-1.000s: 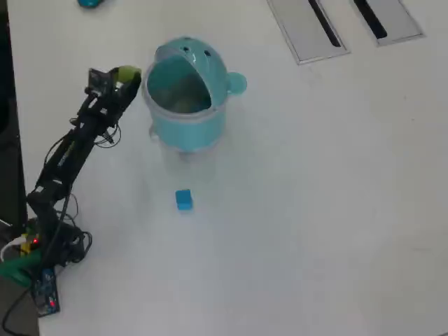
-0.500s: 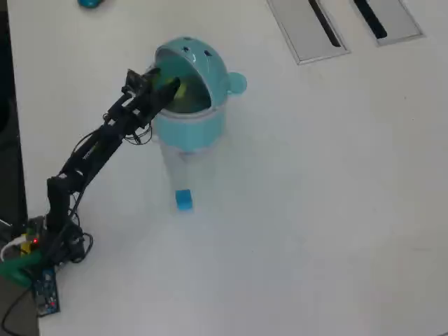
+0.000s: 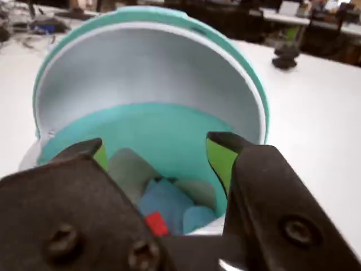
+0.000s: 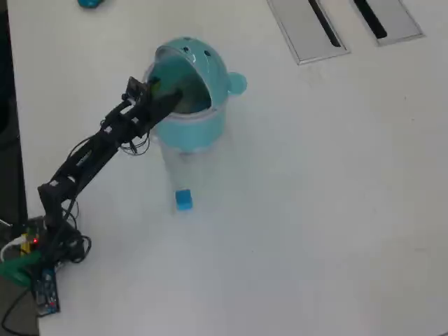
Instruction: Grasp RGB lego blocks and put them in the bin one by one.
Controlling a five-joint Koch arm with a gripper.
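The arm [image 4: 91,154] reaches out long and slanted, and the gripper [image 3: 161,155] has its two jaws spread apart, holding nothing.

Two cameras, one high and one very close

From high up we looked straight down on the whole table [image 4: 315,210]; from the wrist we looked very close, past the gripper [image 3: 158,155], into the bin [image 3: 169,130]. Both views showed the bin [image 4: 199,126].
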